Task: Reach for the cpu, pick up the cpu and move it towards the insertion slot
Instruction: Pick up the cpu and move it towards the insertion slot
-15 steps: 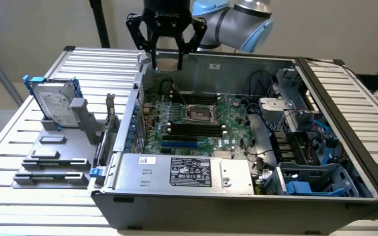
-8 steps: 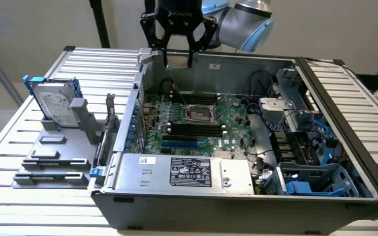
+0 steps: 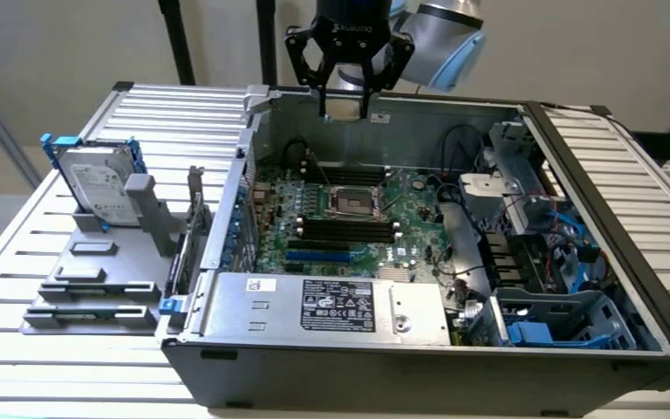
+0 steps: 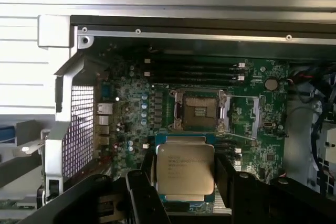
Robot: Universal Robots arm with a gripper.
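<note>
Nearest the wrist camera, the end effector (image 4: 185, 182) is clamped on the chip (image 4: 185, 172), one dark finger (image 4: 144, 195) on each side of it. The chip's silvery printed top faces the camera, with a thin blue-green edge showing around it. Just beyond the chip, on the green motherboard (image 4: 131, 103), lies the socket (image 4: 198, 109), its shiny metal frame around a dark, gold-flecked centre. The chip is held above the board, apart from the socket and close to it in this view. Past the socket run the long black memory slots (image 4: 194, 69).

In the exterior view the end effector (image 3: 347, 109) hangs over the far wall of the open computer case (image 3: 428, 358), its black fingers pointing down; the chip between them is too small to make out there. The socket (image 3: 354, 202) sits below it, in the middle of the motherboard (image 3: 411, 196). A grey power supply (image 3: 324, 305) with a printed label fills the near side of the case. To the exterior view's left, on the slatted metal surface (image 3: 32, 236), a silver hard drive (image 3: 100, 183) with blue rails stands propped in a grey holder (image 3: 91, 279).
</note>
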